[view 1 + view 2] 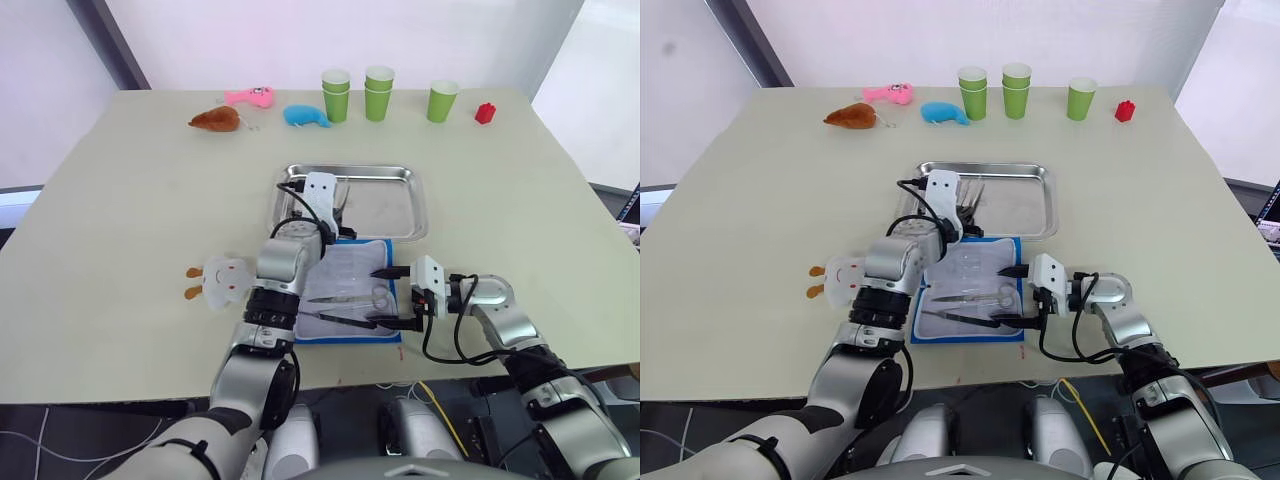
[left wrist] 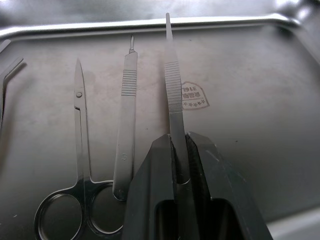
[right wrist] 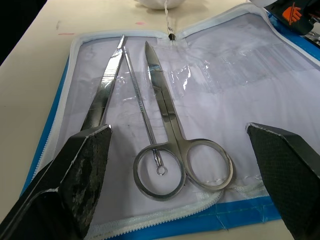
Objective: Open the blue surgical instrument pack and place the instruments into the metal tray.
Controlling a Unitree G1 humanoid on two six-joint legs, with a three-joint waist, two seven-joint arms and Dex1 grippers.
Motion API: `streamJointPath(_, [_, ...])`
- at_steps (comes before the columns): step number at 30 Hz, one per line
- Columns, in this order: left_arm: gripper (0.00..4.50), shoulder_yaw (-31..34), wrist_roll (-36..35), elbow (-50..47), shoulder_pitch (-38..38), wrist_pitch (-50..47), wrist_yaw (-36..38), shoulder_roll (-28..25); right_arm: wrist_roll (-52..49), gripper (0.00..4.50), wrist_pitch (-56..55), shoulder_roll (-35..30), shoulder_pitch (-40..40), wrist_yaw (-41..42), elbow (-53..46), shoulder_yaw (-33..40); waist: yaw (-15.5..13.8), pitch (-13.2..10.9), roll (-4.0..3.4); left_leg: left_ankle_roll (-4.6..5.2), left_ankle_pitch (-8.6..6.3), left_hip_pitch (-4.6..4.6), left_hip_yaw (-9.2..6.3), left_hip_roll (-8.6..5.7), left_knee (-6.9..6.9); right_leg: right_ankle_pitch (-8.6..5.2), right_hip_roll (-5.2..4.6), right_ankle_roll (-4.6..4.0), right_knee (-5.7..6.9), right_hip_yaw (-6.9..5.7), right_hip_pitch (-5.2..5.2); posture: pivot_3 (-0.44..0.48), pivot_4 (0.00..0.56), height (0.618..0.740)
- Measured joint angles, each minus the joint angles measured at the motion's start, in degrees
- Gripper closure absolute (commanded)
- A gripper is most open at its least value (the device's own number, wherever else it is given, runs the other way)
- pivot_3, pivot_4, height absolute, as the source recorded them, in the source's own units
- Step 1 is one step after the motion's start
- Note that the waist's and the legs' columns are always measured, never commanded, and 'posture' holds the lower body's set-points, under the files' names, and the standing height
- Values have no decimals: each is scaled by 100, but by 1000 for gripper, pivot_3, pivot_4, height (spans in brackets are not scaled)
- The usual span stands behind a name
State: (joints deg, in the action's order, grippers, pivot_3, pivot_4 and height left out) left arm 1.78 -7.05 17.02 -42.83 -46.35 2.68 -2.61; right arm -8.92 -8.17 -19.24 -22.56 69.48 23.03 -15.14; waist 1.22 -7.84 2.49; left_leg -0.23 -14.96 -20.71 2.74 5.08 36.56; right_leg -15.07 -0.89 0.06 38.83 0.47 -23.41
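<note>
Tweezers in left gripper over metal tray

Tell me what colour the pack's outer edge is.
Bright blue, clearest on the pack in the right wrist view.

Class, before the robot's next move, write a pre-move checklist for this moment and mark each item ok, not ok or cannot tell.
1. Blue surgical instrument pack lies open: ok.
2. Left gripper grips the tweezers firmly: ok.
3. Tweezers are over the metal tray, ready for release: ok.
4. Scissors and scalpel handle already in the tray lie beside the drop spot, not under it: ok.
5. Right gripper is open around the scissors in the pack: ok.
6. All instruments are out of the pack: not ok.
</note>
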Motion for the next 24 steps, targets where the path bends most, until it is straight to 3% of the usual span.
streamJointPath(17, [4447, 219, 3, -16, -27, -137, -185, 40, 0, 0, -1, 1, 19, -28, -16, 0, 0, 2, -2, 0, 0, 2, 0, 0, -1, 0, -1, 0, -1, -11, 1, 0, 150, 740])
streamJointPath(18, [4037, 219, 4, -17, -27, -139, -185, 39, 0, 0, -1, 2, 20, -30, -17, 0, 0, 2, -2, -1, 0, 2, 0, 0, -1, 0, -1, 0, -1, -12, 1, 0, 150, 740])
streamJointPath(19, [4037, 219, 4, -17, -27, -140, -185, 39, 0, 0, -1, 2, 20, -30, -17, 0, 0, 2, -2, -1, 0, 2, 0, 0, -1, 0, -1, 0, -1, -12, 2, 0, 150, 740])
streamJointPath(20, [3602, 220, 4, -18, -27, -142, -185, 37, 0, 0, -1, 3, 20, -32, -18, 0, 0, 2, -2, 0, 0, 2, 0, 0, -2, 0, -1, 0, -1, -12, 2, 0, 150, 740])
streamJointPath(22, [3307, 220, 6, -18, -27, -143, -186, 37, 0, 0, -1, 4, 21, -34, -18, 0, 0, 2, -2, -1, 0, 2, 0, 0, -2, 0, -1, 0, -1, -12, 2, 0, 150, 740])
streamJointPath(24, [2717, 220, 7, -18, -27, -143, -189, 37, 0, 0, -1, 5, 20, -36, -18, 0, 0, 2, -2, -1, 0, 3, 0, 0, -2, 0, -1, 0, -1, -12, 2, 0, 150, 740])
